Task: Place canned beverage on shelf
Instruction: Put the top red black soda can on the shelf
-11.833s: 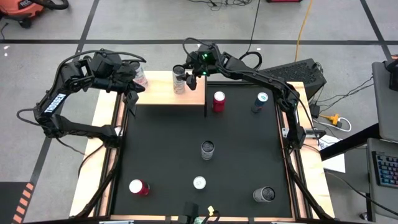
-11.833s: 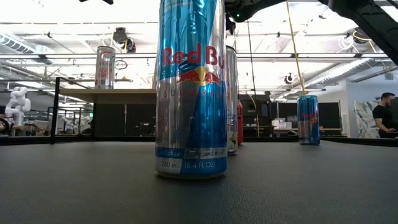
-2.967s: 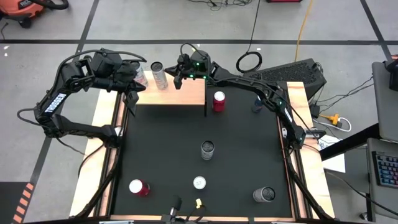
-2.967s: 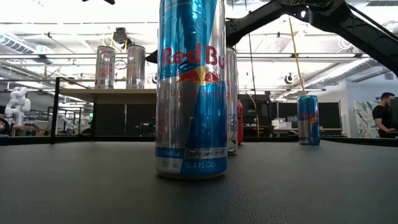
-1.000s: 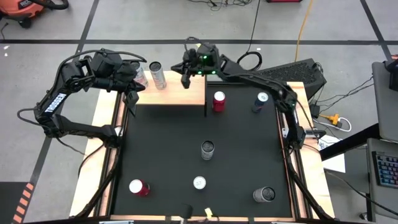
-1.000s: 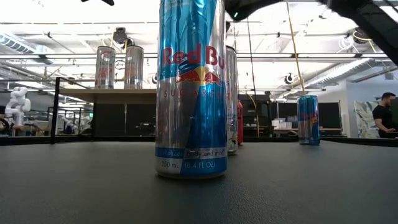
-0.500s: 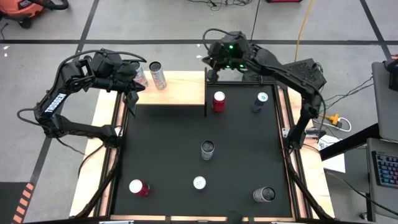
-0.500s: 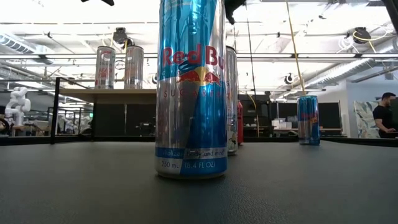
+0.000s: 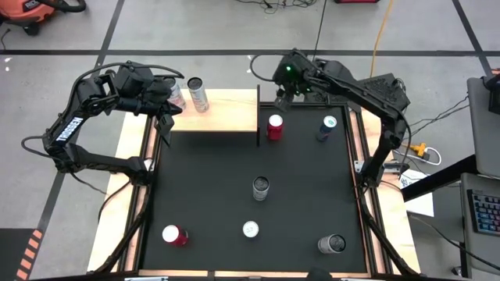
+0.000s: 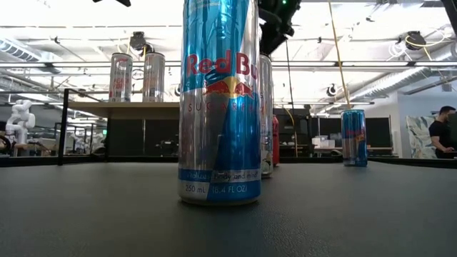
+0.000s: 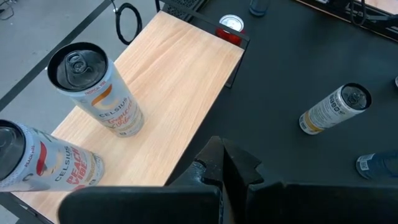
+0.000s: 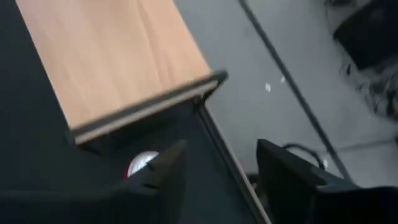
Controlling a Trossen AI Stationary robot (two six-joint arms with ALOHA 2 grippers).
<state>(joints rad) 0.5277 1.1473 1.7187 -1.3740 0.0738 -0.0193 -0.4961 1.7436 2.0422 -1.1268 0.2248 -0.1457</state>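
Note:
The shelf (image 9: 230,113), a light wooden top on thin dark legs, stands at the table's far left. Two silver Celsius cans stand upright on it: one (image 9: 198,94) (image 11: 93,87) and one farther left (image 9: 178,95) (image 11: 37,165). My right gripper (image 9: 280,100) (image 12: 217,168) is open and empty, just off the shelf's right end, above and a little beyond a red can (image 9: 274,126) (image 12: 143,163) that stands on the black mat. My left gripper (image 9: 168,109) (image 11: 222,163) is shut and empty at the shelf's left end, beside the left can.
On the mat stand a blue can (image 9: 327,127), a silver can (image 9: 260,187), a red can (image 9: 173,234), a Red Bull can (image 9: 250,229) (image 10: 218,100) and a can at the near right (image 9: 332,244). A person (image 10: 443,132) stands far off in the room.
My right gripper has gone from above the shelf toward the table's right edge, past the shelf's right end, then toward the near edge over the red can. Both cans on the shelf are upright; the right one has moved left, closer to the other.

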